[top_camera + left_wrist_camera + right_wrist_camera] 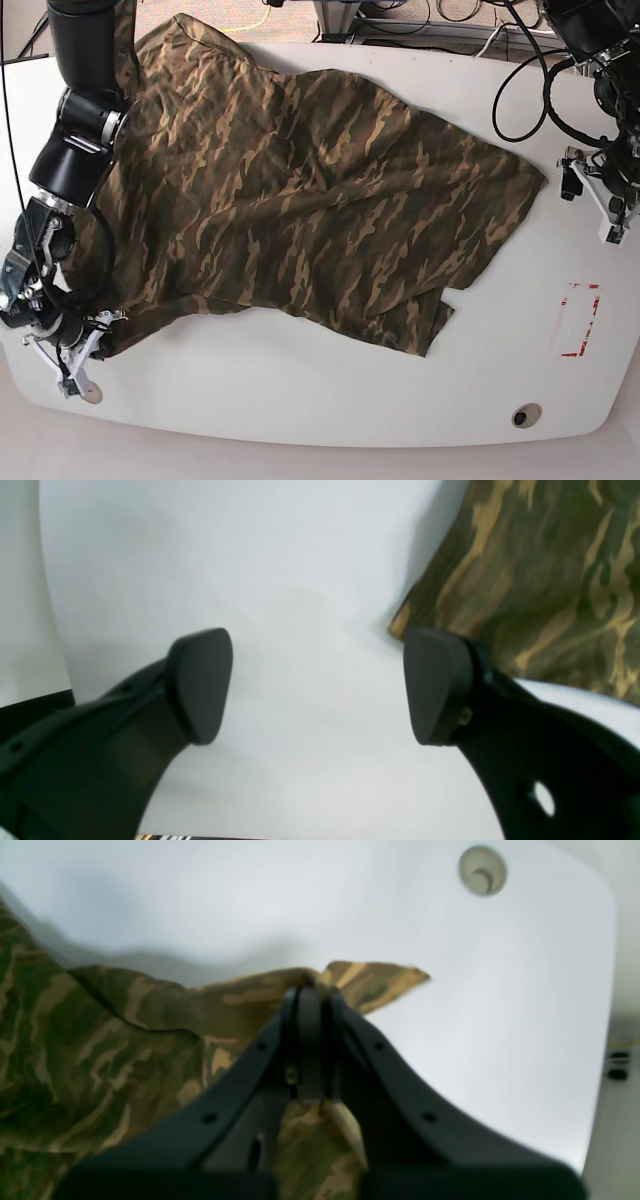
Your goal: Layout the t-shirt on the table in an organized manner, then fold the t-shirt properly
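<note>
Layout stage, nothing folded yet: t-shirt (300, 200) lies spread but rumpled on the table (300, 410). Right gripper (311, 995) pinches its corner; left gripper (318, 685) is spread wide, empty, shirt edge just beside 1 finger.

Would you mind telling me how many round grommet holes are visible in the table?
2. One grommet hole sits near the table's front edge, below the red tape rectangle; the other is at the opposite front corner by the right gripper. The t-shirt may hide more.

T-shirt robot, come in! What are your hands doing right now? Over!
Right gripper shut on t-shirt corner. Left gripper open, empty, beside the shirt's edge. Shirt spread but rumpled on table. Nothing in the way.
</note>
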Robot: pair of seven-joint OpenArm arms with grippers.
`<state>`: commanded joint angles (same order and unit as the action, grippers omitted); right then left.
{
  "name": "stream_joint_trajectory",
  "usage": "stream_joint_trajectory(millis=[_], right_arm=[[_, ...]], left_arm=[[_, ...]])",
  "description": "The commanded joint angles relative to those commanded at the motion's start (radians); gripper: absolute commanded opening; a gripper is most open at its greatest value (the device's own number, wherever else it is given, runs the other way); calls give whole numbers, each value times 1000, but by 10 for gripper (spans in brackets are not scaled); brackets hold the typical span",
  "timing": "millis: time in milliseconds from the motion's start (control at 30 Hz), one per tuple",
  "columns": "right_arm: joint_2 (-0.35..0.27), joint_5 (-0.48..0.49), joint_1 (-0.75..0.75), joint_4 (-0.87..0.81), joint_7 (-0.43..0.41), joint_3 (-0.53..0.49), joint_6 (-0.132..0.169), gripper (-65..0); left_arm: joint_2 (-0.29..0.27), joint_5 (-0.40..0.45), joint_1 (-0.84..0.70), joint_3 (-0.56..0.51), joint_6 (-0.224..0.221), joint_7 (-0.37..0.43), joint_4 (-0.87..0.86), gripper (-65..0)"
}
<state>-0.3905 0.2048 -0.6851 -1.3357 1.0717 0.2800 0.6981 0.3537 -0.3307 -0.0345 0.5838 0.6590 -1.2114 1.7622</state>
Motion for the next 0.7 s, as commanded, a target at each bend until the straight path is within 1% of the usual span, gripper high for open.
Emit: stream_joint_trajectory(millis=[67,133,200,233,267,333,367,400,533,600,700], right_arm=[[2,-23,-2,5,-28,-38,0,-633],[6,-46,-2,25,-52,-66,0,-610],[9,-84,-11,78,-106,-100,0,-491],[9,-94,-17,95,-121,-104,0,-444],[9,-114,-20,129,-155,-106,0,-314],[9,-126,-20,158,-186,-106,0,-154],[8,-130,-20,173,-201,-106,0,-41],[5,-132,-20,176,-209,-107,0,0],[-6,-130,-9,147,-209,-104,0,0],[-37,-126,17,87,-189,-103,0,0],[-57,-124,72,-31,-130,-101,0,0]], left_arm=[[0,0,-5,0,0,0,2,-144],[0,0,-6,0,0,0,2,-144],[0,0,-8,0,0,0,2,-144],[0,0,-8,0,0,0,2,-144],[2,0,-9,0,0,0,2,-144],[2,0,-9,0,0,0,2,-144],[2,0,-9,0,0,0,2,-144],[2,0,-9,0,0,0,2,-144],[3,0,-9,0,0,0,2,-144],[3,0,-9,0,0,0,3,-144],[3,0,-9,0,0,0,5,-144]])
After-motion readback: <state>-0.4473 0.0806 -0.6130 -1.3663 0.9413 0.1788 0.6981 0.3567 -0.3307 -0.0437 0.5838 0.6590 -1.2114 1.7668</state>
